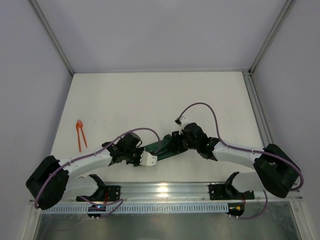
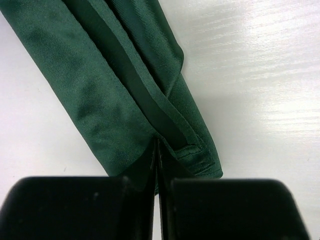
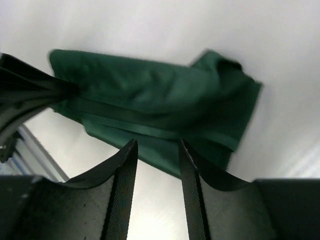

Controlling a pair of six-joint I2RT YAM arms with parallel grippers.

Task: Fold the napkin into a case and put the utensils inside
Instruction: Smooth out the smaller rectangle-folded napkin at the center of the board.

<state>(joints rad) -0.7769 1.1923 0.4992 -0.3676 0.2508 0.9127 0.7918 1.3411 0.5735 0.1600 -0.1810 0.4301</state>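
Left claw (image 2: 158, 162) is closed flat on one end of the napkin (image 2: 100, 100), pinching the cloth edge between its fingers. Right claw (image 3: 157, 150) hovers over the other end with its jaws partly apart and nothing between them.

Location: the napkin lies near the front middle of the surface (image 1: 150, 100), between the two arms. The utensils (image 1: 80, 132) lie well apart from it, at the left side.

Progress: folding looks well advanced. The cloth is a narrow layered oblong with a hemmed band running along it, but whether a usable pocket exists cannot be told. Loading has not begun, since no utensil is in or beside the cloth.

Count: one napkin and two claws. The utensils appear to be two orange pieces meeting at their far ends. Their types are too small to tell.
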